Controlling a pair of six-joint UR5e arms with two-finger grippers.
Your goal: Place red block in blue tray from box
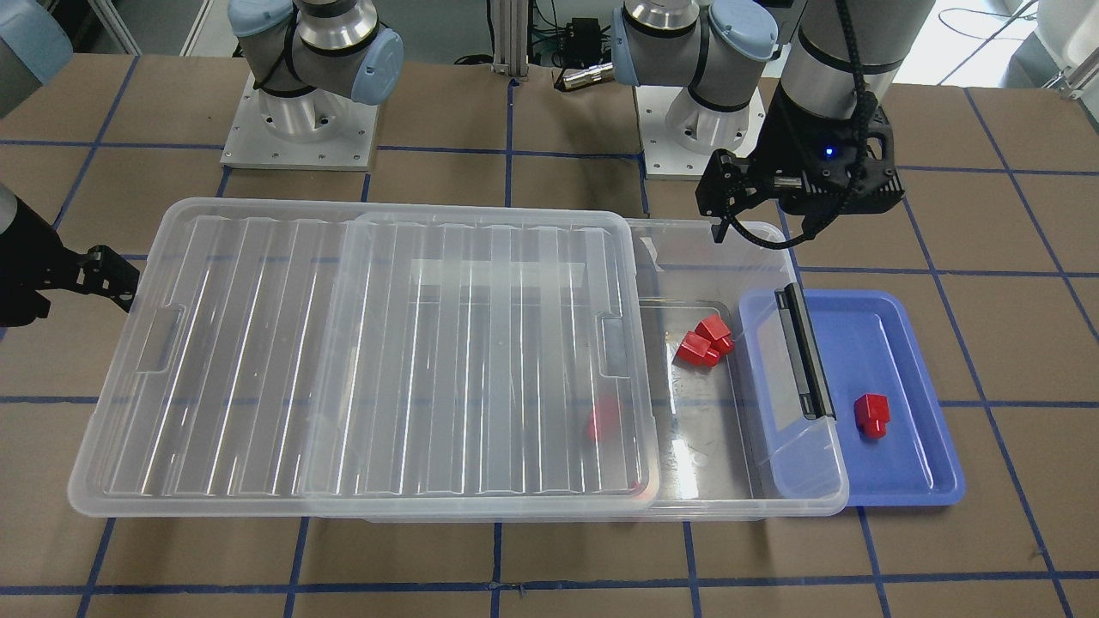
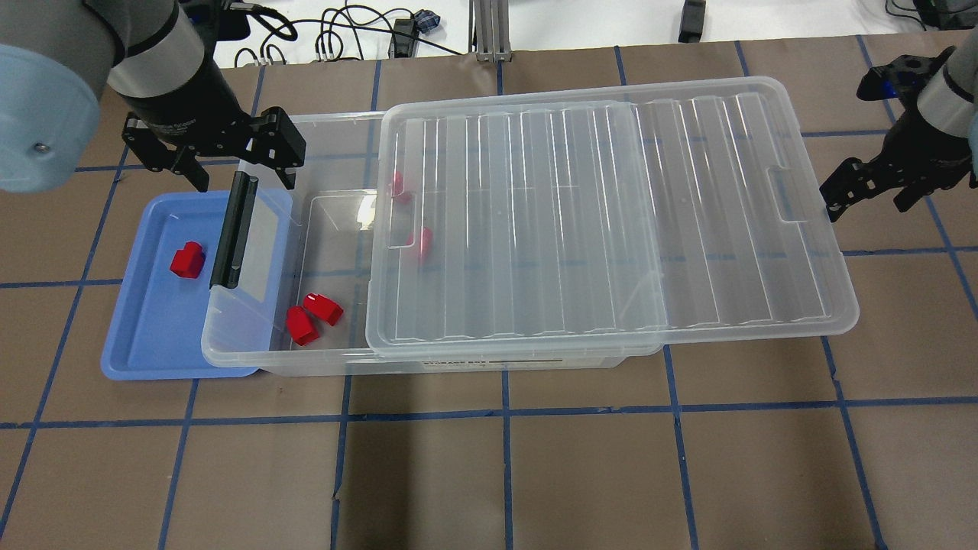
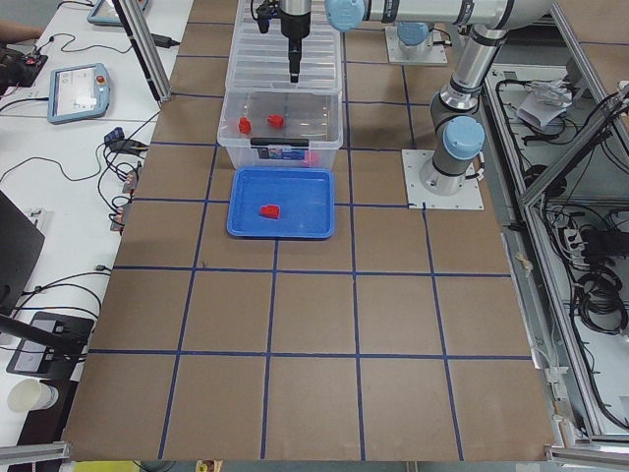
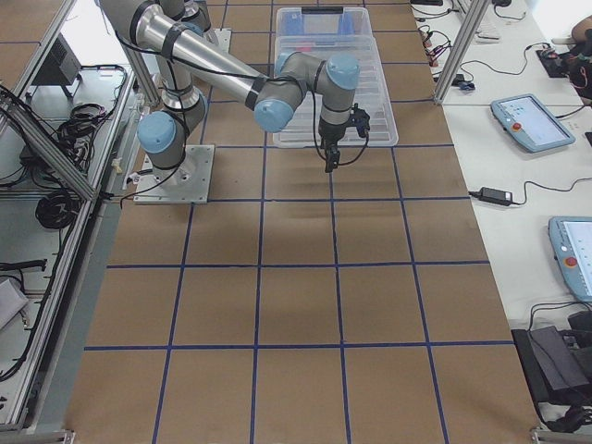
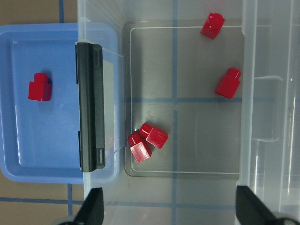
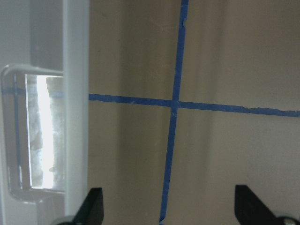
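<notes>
One red block (image 2: 186,260) is sitting in the blue tray (image 2: 145,344), closer to the tray's back edge than its front edge, on its own and not touching the rim.

The tray is tucked right up against the left short end of the box (image 2: 321,360). The box's end with the black latch (image 2: 231,229) overhangs the tray's right edge.

The clear lid (image 2: 611,214) is pushed toward the right, so it sticks out past the box's right end and leaves only the left end of the box uncovered. In that uncovered bit, two more blocks (image 2: 313,315) lie touching each other near the box's front edge. Another two (image 5: 227,83) are further in toward the back edge, and from above they show up blurry under the lid's left edge.

The left gripper (image 2: 244,179) hangs over the back left corner of the box, by the far end of the latch. Its jaws are spread wide and empty.

The right gripper (image 2: 867,200) is just off the lid's right edge, over bare table (image 2: 489,473). It's spread wide too, with nothing between the fingers.
</notes>
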